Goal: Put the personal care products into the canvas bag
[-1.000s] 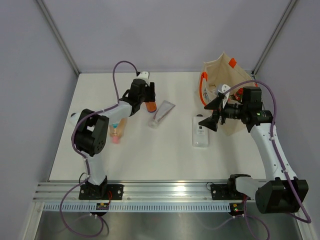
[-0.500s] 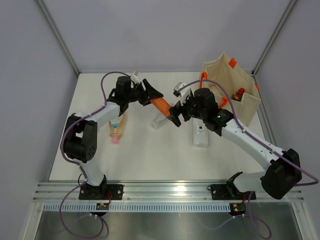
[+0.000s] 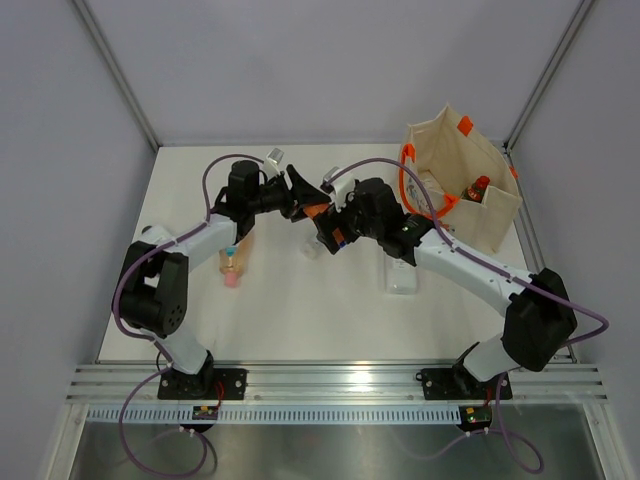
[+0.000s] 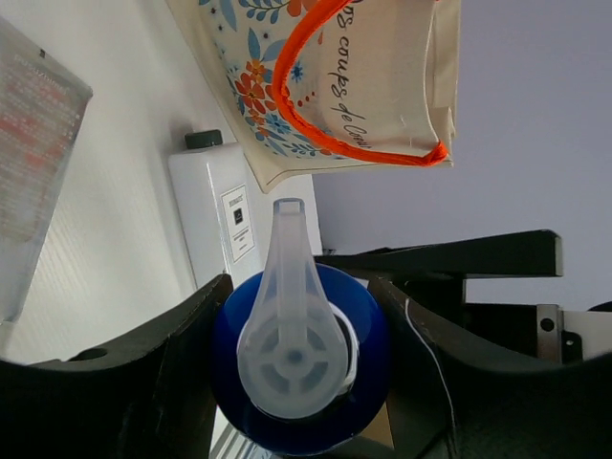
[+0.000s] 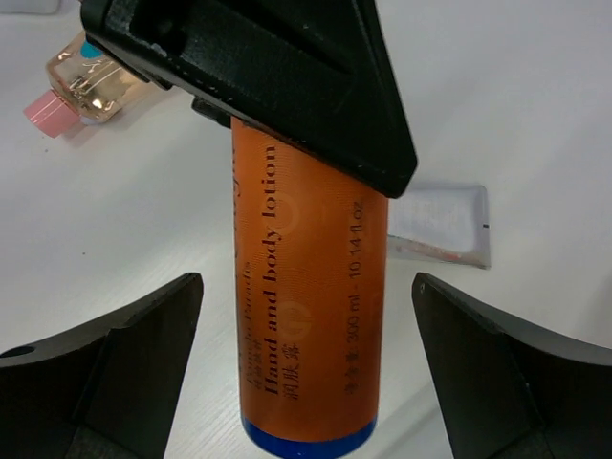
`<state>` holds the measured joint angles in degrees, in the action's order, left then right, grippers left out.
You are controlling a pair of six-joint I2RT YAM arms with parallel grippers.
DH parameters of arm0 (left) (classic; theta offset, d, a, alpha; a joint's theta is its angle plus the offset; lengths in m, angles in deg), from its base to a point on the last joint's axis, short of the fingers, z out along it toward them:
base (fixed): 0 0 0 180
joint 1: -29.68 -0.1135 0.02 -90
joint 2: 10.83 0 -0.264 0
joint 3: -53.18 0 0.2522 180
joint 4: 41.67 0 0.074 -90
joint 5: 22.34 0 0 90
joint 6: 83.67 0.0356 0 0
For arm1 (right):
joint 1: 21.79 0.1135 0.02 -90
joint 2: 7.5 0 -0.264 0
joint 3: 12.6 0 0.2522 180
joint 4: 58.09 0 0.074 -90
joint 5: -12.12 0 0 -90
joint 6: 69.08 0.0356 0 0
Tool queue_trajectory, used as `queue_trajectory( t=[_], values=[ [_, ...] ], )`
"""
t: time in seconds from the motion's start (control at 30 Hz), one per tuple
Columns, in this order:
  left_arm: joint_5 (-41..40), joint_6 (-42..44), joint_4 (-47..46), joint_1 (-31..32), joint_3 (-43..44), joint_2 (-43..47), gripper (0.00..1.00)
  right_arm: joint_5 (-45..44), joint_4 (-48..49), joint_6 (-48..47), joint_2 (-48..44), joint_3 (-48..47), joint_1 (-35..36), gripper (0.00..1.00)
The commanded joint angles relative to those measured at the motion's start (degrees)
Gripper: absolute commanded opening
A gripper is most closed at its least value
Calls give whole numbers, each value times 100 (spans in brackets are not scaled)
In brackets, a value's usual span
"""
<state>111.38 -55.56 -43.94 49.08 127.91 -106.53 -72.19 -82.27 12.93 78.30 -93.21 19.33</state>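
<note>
Your left gripper (image 3: 302, 198) is clamped on one end of the orange bottle (image 5: 311, 287) and holds it off the white table (image 3: 200, 330), over the middle of it. In the left wrist view the bottle's blue end (image 4: 298, 382) sits snug between the two black fingers (image 4: 115, 382).

Your right gripper (image 3: 330, 222) is spread wide. It has one finger (image 5: 96, 373) on each side of the bottle's free end, with gaps both sides, so it is not touching.

- The canvas bag (image 3: 440, 150) stands upright and open at the far right, well apart from the orange bottle.
- A red bottle is inside the bag.
- The flat white bottle (image 3: 403, 280) lies on the table near the bag's front.
- The silver tube (image 5: 440, 225) lies on the table under the held bottle.
- The peach tube (image 3: 232, 265) lies at the left, beside your left arm.
</note>
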Motion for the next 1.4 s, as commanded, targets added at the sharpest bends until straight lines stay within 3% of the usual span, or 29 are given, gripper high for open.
queue_trajectory(
  t=[0.0, 0.07, 0.13, 0.17, 0.33, 0.37, 0.43, 0.47, 0.5, 0.57, 0.63, 0.77, 0.9, 1.07, 1.2, 1.37],
  values=[
    [400, -341, -699, 46, 134, 368, 0, 20, 136, 289, 77, -100, 150, 98],
    [391, -368, -726, 64, 134, 385, 0, 28, 145, 298, 95, -135, 150, 93],
    [391, -385, -726, 73, 126, 394, 0, 177, 110, 263, 69, -179, 150, 82],
    [400, -446, -778, 82, 108, 394, 0, 256, 75, 280, 51, -205, 150, 70],
    [391, -508, -787, 108, 126, 491, 10, 353, -215, 246, 60, -425, 150, 31],
    [391, -517, -779, 108, 134, 508, 19, 353, -268, 228, 68, -460, 150, 22],
    [356, -535, -726, 108, 143, 596, 40, 458, -522, 36, 77, -583, 133, 16],
    [347, -500, -700, 108, 135, 631, 62, 563, -584, -27, 42, -627, 107, 11],
    [312, -456, -647, 108, 152, 719, 73, 756, -724, -88, 25, -680, 80, 0],
    [207, -211, -376, 117, 204, 842, 94, 1255, -961, -317, -80, -768, -78, 0],
    [58, 113, -129, 117, 292, 983, 99, 1573, -1102, -439, -168, -829, -366, 0],
    [-232, 747, 923, 82, 608, 1167, 99, 2557, -1488, -659, -441, -979, -921, 0],
    [-811, 1415, 1874, -58, 977, 1334, 99, 2674, -1630, -721, -739, -1014, -1291, 0],
    [-1278, 2074, 2411, -243, 1031, 1764, 99, 2656, -1692, -739, -1249, -1040, -1738, 0],
    [-1384, 2891, 2798, -270, 1075, 2116, 99, 2683, -1744, -686, -1522, -1382, -2423, 0],
    [-1769, 4262, 3466, -261, 760, 2687, 99, 2543, -1911, -704, -1242, -2085, -3838, 0]
  ],
)
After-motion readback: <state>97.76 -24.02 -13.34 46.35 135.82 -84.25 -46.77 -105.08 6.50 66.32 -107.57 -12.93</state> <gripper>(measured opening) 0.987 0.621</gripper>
